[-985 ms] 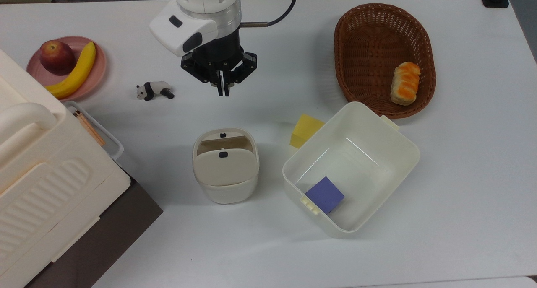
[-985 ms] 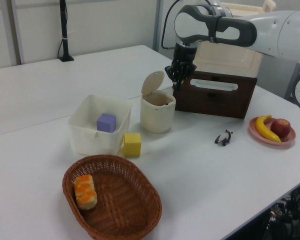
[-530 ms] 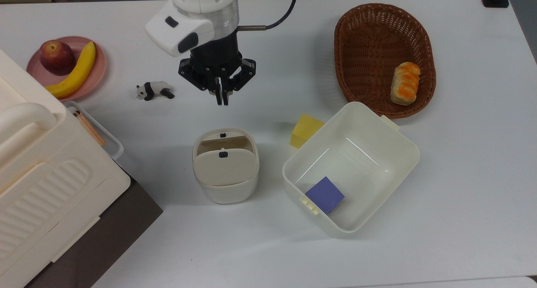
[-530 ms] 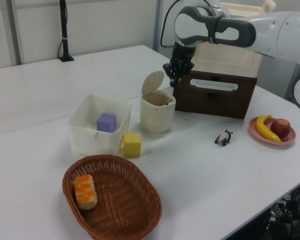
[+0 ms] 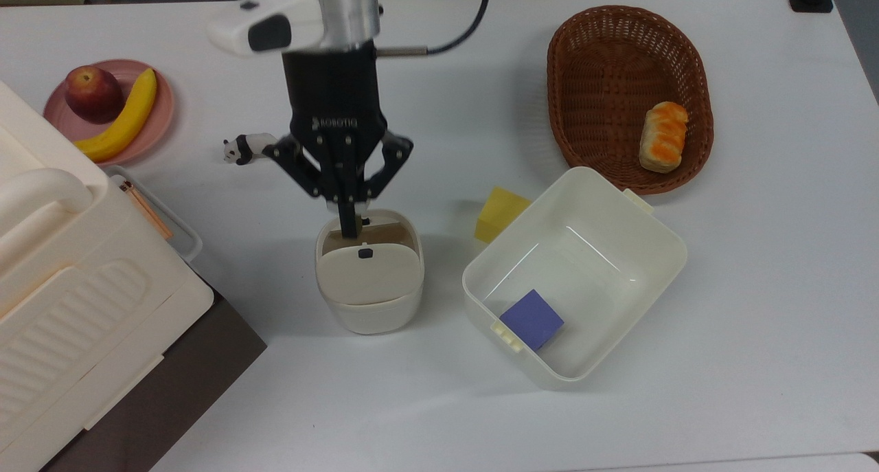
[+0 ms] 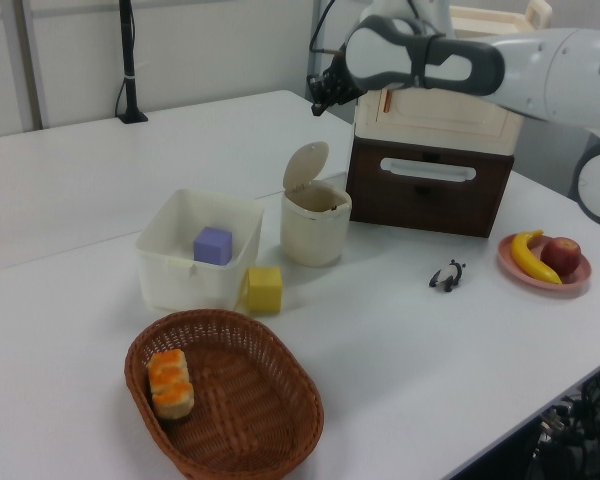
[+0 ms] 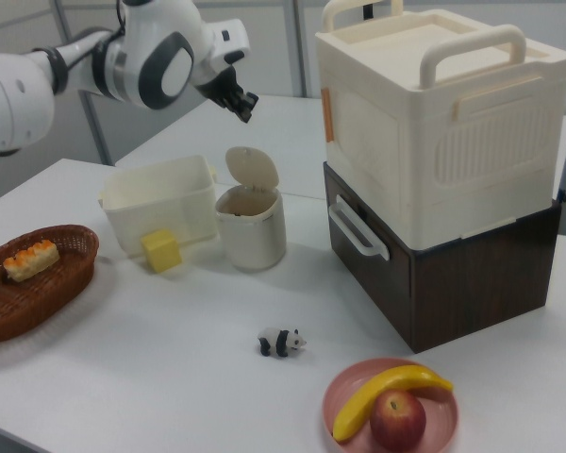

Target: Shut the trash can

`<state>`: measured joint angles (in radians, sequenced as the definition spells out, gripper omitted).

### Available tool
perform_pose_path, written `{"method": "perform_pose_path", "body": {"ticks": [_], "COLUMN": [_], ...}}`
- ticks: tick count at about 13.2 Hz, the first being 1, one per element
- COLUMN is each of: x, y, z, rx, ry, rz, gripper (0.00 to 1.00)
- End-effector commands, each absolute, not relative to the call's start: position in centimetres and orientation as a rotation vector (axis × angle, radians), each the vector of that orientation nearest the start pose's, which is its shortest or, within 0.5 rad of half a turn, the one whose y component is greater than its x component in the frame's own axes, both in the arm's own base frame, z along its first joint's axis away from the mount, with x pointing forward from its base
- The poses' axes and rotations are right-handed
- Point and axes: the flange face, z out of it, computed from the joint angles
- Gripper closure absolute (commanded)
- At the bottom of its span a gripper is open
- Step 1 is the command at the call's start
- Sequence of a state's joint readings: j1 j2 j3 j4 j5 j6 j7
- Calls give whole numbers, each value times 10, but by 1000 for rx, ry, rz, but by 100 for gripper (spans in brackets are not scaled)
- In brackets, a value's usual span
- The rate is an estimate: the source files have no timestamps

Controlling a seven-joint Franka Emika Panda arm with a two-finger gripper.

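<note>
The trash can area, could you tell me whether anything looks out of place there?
Only the trash can: its lid stands open, tilted upright. The gripper is above it, fingers shut. Nothing is spilled.

White table (image 5: 755, 286) carries: trash can (image 5: 369, 279) near centre with lid up, white square tub (image 5: 649, 252) just beside it on the top view's right, yellow block (image 5: 500, 212) touching the tub's wall, brown wicker basket (image 5: 584, 80) further up. Toward the top view's left: panda figurine (image 5: 242, 148), pink plate (image 5: 161, 111), white handle on the front of the dark brown box (image 5: 178, 389), which sits under the cream ribbed box.
</note>
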<state>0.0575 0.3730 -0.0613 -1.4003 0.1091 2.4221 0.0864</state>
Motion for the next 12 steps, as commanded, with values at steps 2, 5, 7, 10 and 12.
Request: {"method": "perform_pose_path", "body": {"ticks": [2, 5, 7, 10, 12], "x": [741, 730, 721, 716, 715], "y": [12, 13, 10, 14, 13], "z": [517, 500, 489, 474, 458], "rx": [-2898, -3001, -3060, -3081, -3088], "ry": [205, 146, 60, 44, 48], "rz": [-989, -801, -604, -488, -443], "gripper": [100, 100, 100, 100, 100]}}
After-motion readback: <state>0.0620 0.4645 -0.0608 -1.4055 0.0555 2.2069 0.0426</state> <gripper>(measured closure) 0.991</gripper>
